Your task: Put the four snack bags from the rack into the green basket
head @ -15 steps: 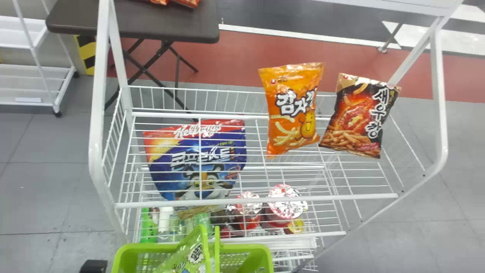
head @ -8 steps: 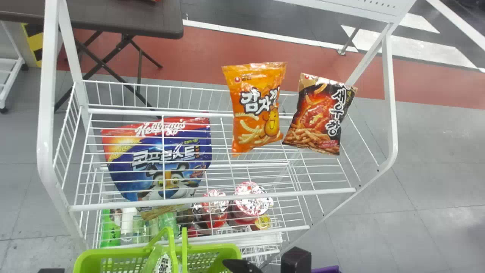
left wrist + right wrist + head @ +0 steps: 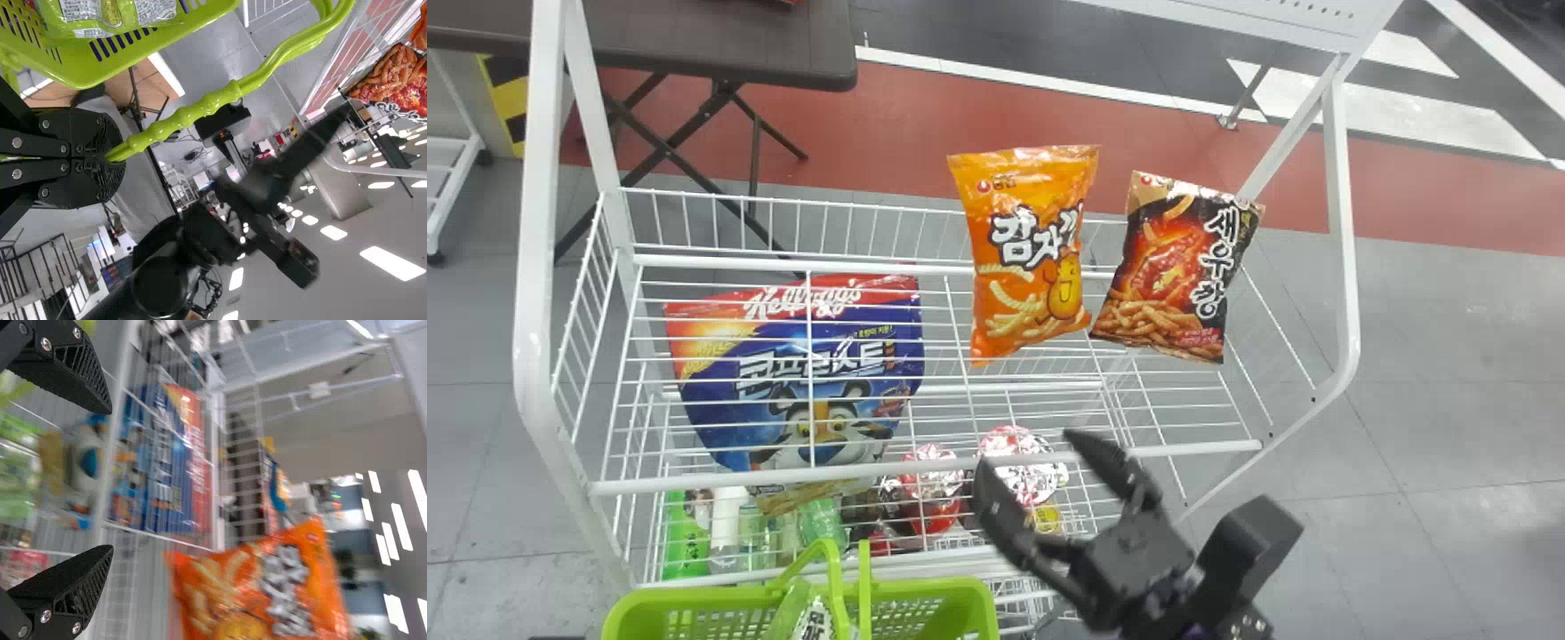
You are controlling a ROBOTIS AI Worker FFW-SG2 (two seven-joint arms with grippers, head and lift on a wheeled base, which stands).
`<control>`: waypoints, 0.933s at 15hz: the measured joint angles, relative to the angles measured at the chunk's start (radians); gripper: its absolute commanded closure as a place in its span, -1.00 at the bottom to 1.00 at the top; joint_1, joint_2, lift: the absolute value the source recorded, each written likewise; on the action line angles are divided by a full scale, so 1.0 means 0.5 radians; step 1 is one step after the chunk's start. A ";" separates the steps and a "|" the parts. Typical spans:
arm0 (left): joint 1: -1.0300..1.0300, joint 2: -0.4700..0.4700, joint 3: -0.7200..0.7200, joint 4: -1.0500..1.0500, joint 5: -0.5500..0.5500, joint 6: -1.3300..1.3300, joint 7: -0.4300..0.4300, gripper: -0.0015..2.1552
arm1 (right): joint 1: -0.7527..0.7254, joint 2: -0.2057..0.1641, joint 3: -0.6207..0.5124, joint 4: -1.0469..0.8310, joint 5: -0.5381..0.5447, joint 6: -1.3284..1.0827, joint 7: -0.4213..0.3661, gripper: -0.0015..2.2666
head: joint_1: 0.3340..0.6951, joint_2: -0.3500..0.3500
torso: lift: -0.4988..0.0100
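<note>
The orange snack bag (image 3: 1032, 258) and the black-and-red snack bag (image 3: 1178, 271) stand side by side in the rack's upper basket (image 3: 925, 464). Lower down in the head view, my right gripper (image 3: 1033, 449) is open over the rack's front, nearer than both bags. In the right wrist view, nothing is between the fingers of my right gripper (image 3: 110, 480), and the orange bag (image 3: 267, 587) lies beyond them. The green basket (image 3: 720, 596) holds a green snack bag (image 3: 814, 622). My left gripper (image 3: 100, 159) is closed around the basket's handle (image 3: 193, 112).
A blue-and-red cereal bag (image 3: 800, 356) is at the rack's left. Cups (image 3: 1018, 462) and bottles (image 3: 687, 538) sit on the shelf below. White posts (image 3: 1343, 204) frame the rack's sides, and a dark table (image 3: 720, 44) stands behind.
The rack and its bags first shifted left in the head view, then held still. My right gripper has come in from the bottom edge and moved up toward the rack's front.
</note>
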 measured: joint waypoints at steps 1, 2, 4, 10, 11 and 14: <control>0.001 -0.001 -0.009 0.000 -0.006 0.000 0.001 0.74 | -0.077 0.001 -0.003 -0.007 0.016 -0.020 -0.080 -0.90 | 1.00 -1.00 | 0.93; 0.002 -0.001 -0.021 -0.002 -0.016 0.000 0.002 0.74 | -0.193 0.002 -0.007 -0.009 0.038 0.021 -0.148 -0.90 | 1.00 -1.00 | 0.93; 0.000 0.001 -0.038 -0.003 -0.036 0.003 0.003 0.74 | -0.437 0.002 -0.034 0.017 0.060 0.260 -0.188 -0.90 | 1.00 -1.00 | 0.93; -0.014 0.013 -0.001 0.002 -0.030 0.012 -0.022 0.74 | -1.067 0.002 -0.080 0.391 0.283 0.680 -0.147 -0.90 | 1.00 -1.00 | 0.93; -0.017 0.013 0.002 0.004 -0.029 0.012 -0.020 0.74 | -1.147 0.000 -0.107 0.474 0.284 0.694 -0.111 -0.90 | 1.00 -1.00 | 0.93; -0.028 0.011 -0.004 0.009 -0.030 0.018 -0.013 0.74 | -1.304 -0.006 -0.135 0.649 0.301 0.711 0.000 -0.76 | 1.00 -1.00 | 0.93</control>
